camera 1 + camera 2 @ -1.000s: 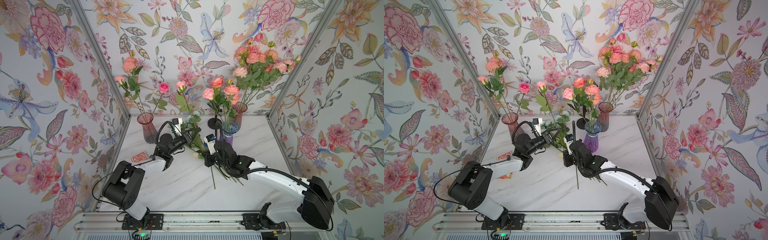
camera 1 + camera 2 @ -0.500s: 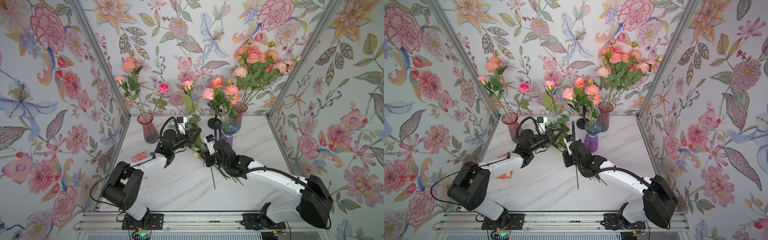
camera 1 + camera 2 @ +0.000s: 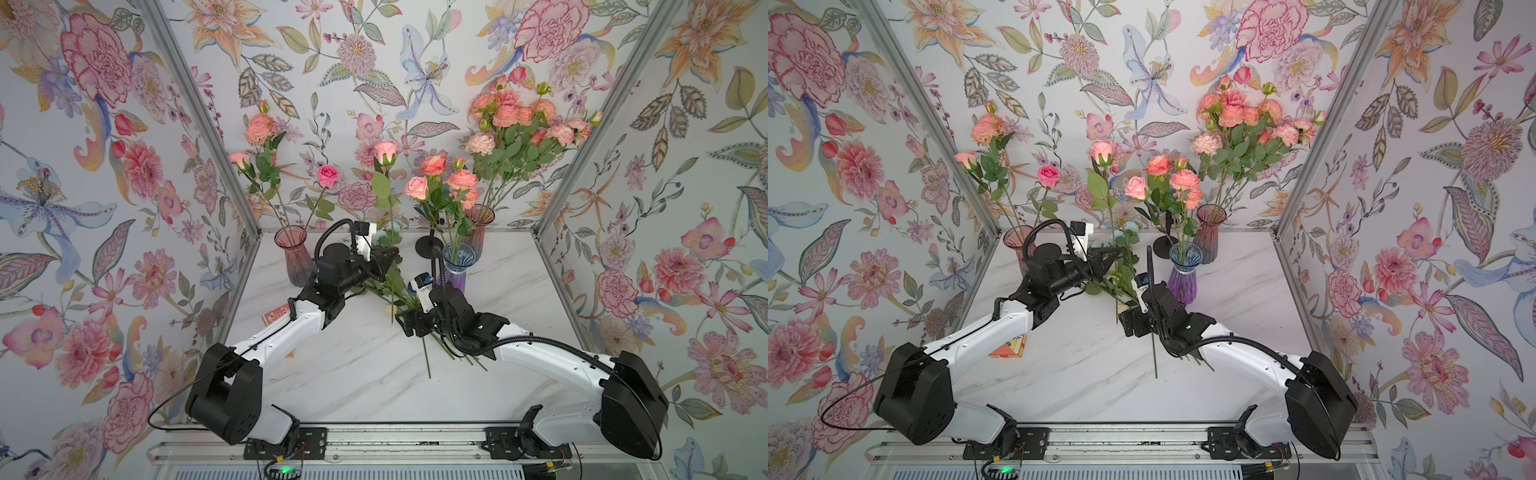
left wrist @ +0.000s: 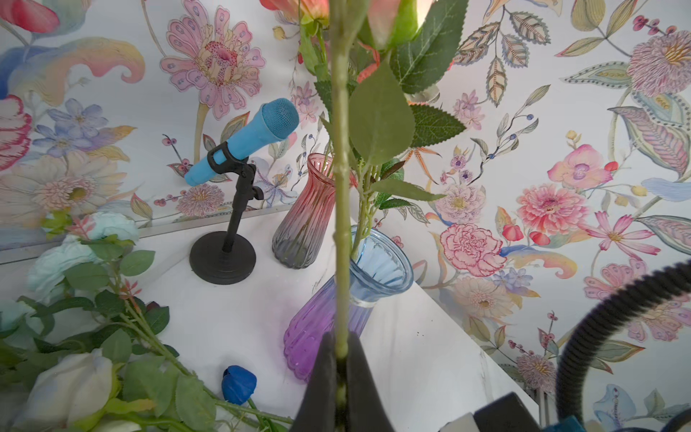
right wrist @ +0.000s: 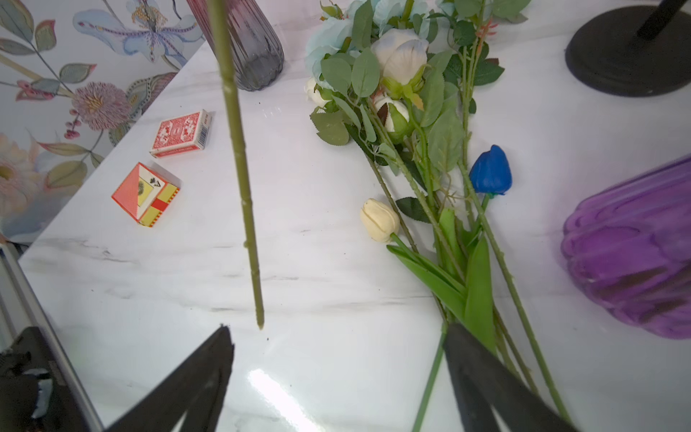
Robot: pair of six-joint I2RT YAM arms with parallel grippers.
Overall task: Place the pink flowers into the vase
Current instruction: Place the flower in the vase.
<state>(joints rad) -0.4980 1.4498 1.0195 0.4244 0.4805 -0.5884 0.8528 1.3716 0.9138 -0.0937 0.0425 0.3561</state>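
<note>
Pink vase (image 3: 293,257) left of left fingers (image 4: 327,359): pink blooms in. Left fingers clamped on pink rose (image 3: 385,150) stem, upright, outside any vase. Right fingers (image 5: 209,362) spread wide, empty, stem tip just beside. Blue-purple vase (image 3: 459,270) and rear vase (image 3: 484,224) beyond right fingers: filled. Judged: only this rose left.

Lower centre of the frame: bare worktop (image 3: 353,386), free passage. Centre: loose white and blue flowers (image 3: 397,286) obstruct. Upper centre: blue-purple vase (image 3: 461,274), microphone stand (image 3: 428,251) block.

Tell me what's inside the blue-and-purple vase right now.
Leafy pink and coral roses stand in the blue-and-purple vase, stems through its mouth. Its tinted ribbed wall hides how deep they reach. The rose held by the left gripper is outside it.
</note>
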